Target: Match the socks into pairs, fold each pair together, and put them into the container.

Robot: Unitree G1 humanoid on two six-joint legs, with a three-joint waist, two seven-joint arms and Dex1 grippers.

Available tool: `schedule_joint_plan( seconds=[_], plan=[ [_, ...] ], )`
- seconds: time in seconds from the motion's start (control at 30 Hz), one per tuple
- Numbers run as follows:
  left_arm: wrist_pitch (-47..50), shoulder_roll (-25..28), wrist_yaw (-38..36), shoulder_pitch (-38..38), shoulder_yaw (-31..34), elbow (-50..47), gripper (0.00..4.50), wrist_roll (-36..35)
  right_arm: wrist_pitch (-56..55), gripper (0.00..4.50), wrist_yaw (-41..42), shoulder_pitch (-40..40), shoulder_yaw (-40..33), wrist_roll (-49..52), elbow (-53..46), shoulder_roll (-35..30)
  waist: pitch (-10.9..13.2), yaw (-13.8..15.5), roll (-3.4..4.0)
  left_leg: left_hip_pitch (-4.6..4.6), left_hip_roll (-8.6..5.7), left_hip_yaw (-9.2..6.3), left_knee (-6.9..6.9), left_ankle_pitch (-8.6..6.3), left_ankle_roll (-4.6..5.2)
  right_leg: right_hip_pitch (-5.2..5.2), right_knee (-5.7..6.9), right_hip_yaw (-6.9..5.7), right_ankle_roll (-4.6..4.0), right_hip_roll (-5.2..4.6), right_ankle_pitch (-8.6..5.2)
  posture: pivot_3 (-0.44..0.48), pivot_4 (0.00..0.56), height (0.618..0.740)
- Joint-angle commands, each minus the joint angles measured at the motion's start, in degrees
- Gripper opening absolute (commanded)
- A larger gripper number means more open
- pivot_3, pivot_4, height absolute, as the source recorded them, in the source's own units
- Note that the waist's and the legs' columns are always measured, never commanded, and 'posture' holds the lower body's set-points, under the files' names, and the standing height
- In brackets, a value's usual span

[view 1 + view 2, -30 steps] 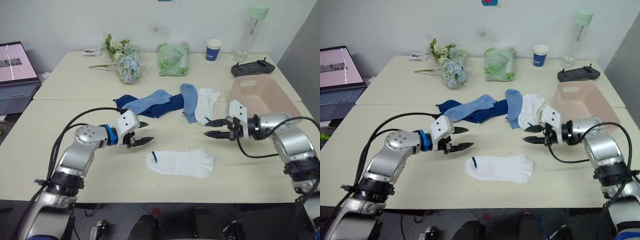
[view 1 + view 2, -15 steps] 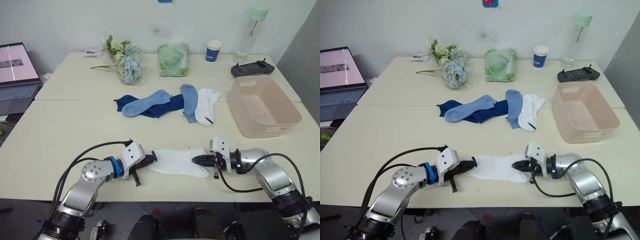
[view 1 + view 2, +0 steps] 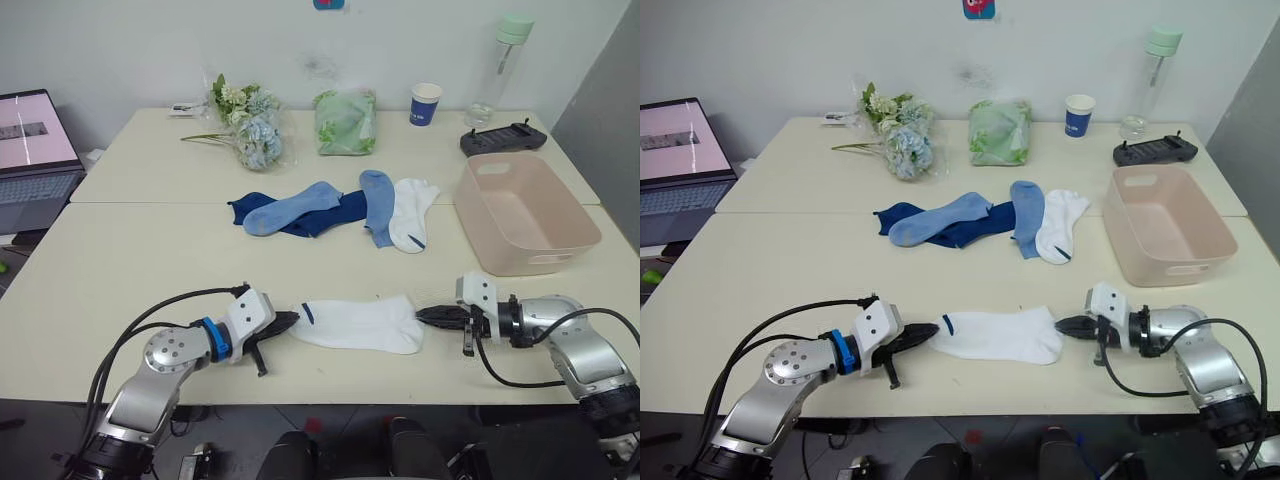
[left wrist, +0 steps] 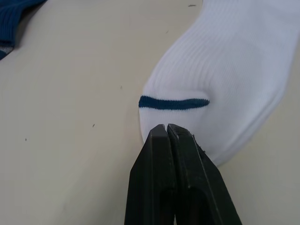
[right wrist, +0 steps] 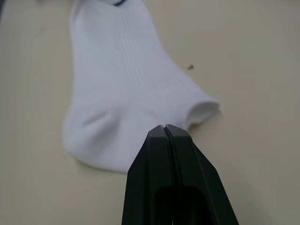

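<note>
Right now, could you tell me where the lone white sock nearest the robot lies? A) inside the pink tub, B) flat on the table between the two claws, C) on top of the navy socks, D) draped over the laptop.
B: the white sock lies flat on the table, with the left claw at one end and the right claw at the other.

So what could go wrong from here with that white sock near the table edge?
Both pincers are shut at the sock's ends, but whether the left pincer or right pincer actually pinches fabric is unclear; either could slip off when pulled. The sock lies near the table's front edge, so a loose grip might drop it. Its white mate overlaps a light blue sock, which could drag along.
</note>
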Motion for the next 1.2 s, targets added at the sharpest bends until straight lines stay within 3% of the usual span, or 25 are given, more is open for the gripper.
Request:
schedule_joint_plan(
  seconds=[0.03,0.17,0.27,0.5,0.7,0.87,1.0,1.2],
  plan=[
    [1.4,0.5,-1.4,-0.1,1.0,-5.9,0.02,-3.3,6.3,0.0,-0.1,-1.2,-1.5,5.7,-7.3,0.7,0.0,0.0,0.0,-0.01,0.01,0.0,0.0,0.0,0.0,0.0,-0.01,0.0,0.0,0.0,0.0,0.0,0.15,0.74],
    [2.6,2.0,-3.6,1.4,-2.2,-6.5,0.02,-2.0,10.0,0.0,-1.6,1.1,1.2,5.7,-10.4,2.0,0.0,0.2,0.0,-0.01,-0.02,-0.04,0.0,0.0,0.0,0.01,-0.03,-0.04,0.0,0.0,-0.01,0.0,0.15,0.74],
    [1.7,2.0,-2.7,1.5,-4.9,-3.2,0.02,1.5,6.9,0.0,-2.2,2.7,4.0,1.2,-7.4,2.4,0.0,0.2,0.0,-0.02,-0.07,-0.02,0.0,-0.01,0.02,0.01,-0.03,-0.03,0.0,0.0,-0.01,0.0,0.15,0.74],
    [0.1,4.2,-2.3,4.0,-5.2,-1.3,0.02,4.9,1.4,0.0,-0.3,5.0,4.9,-4.0,-4.3,-2.4,0.0,0.1,0.04,0.04,-0.04,0.0,-0.02,-0.01,0.02,0.04,-0.03,-0.03,0.01,0.01,-0.01,0.0,0.15,0.74],
    [4.3,3.1,-0.5,5.3,3.3,-7.0,0.02,-3.9,10.0,0.0,-2.1,3.5,-3.9,5.3,-10.9,-4.5,0.0,0.1,0.04,0.06,-0.03,-0.01,-0.03,-0.08,0.14,0.09,-0.03,-0.02,0.01,0.01,-0.02,0.0,0.15,0.74],
    [10.1,1.7,3.6,6.9,13.1,-11.6,0.02,-11.7,14.2,0.0,-11.2,1.0,-10.3,6.8,-11.3,-1.2,0.1,0.2,0.02,0.0,0.07,-0.04,-0.02,-0.08,0.13,0.04,-0.04,-0.03,0.01,0.0,-0.02,0.0,0.15,0.74],
    [9.3,-1.0,10.8,5.1,18.0,-4.5,0.9,-9.3,10.8,0.93,-20.3,0.0,-11.7,1.8,-6.0,2.9,0.0,0.3,0.01,-0.01,-0.05,-0.04,-0.03,-0.02,0.02,0.03,-0.05,-0.05,0.01,0.0,-0.03,0.0,0.15,0.74],
    [5.1,-6.3,16.2,6.2,17.5,0.2,2.68,-5.5,3.5,2.98,-29.9,1.2,-11.8,-3.9,-1.7,10.2,0.0,0.2,0.01,-0.1,-0.06,0.01,-0.04,-0.01,-0.01,-0.14,-0.02,0.01,0.01,0.0,-0.02,0.0,0.15,0.74]
  ],
)
